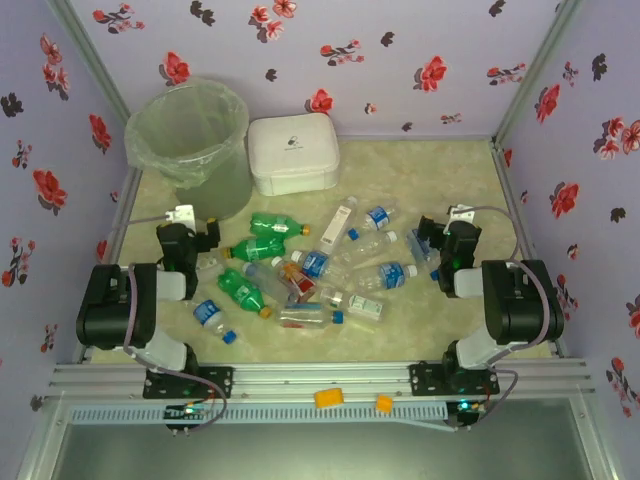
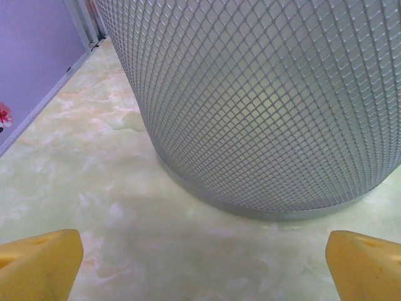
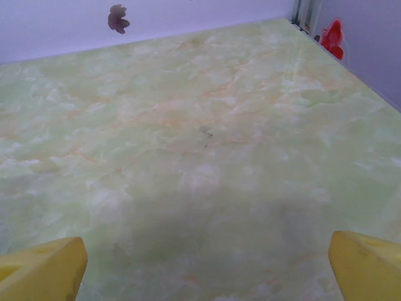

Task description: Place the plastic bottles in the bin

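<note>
The plastic bottles (image 1: 300,270) lie in a loose heap on the middle of the counter (image 1: 440,170). The green ones (image 1: 262,248) are mostly on the heap's left side and the clear blue-labelled ones (image 1: 392,275) on its right, with one stray bottle (image 1: 212,317) nearer the near-left corner. The bin (image 1: 190,140) stands upright in the far-left corner, lined with a clear bag, just beside a white box (image 1: 292,152) at the far edge. The left claw (image 2: 200,269) sits low between heap and bin, facing the bin's mesh wall at close range, its yellow fingertips (image 2: 37,263) spread wide with nothing between them. The right claw (image 3: 200,269), off the heap's right side, is likewise spread wide and empty over bare counter.
</note>
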Controlling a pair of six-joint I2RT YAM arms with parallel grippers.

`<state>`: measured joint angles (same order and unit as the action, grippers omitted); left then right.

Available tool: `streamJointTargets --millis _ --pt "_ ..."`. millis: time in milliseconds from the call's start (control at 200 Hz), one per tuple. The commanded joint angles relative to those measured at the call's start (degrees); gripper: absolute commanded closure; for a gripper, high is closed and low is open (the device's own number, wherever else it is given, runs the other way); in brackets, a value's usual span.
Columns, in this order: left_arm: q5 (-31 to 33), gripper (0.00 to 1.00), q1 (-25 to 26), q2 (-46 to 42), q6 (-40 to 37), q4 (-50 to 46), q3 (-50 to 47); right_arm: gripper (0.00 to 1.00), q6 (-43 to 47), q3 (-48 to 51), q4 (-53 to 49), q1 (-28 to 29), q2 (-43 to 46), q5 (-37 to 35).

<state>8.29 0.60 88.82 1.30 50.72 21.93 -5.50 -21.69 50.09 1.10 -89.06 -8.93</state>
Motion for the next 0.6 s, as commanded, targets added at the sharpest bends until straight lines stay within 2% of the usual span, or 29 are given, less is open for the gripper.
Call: streamJointTargets --millis 0,595 --pt "-0.65 0.0 -0.6 -0.22 0.1 -0.36 1.09 0.0 0.93 -1.04 0.09 -0.31 -0.44 0.33" --pt "-0.81 0.0 -0.6 -0.17 -0.02 0.0 0.9 0.0 0.67 -1.31 -0.42 -0.49 -0.61 0.89"
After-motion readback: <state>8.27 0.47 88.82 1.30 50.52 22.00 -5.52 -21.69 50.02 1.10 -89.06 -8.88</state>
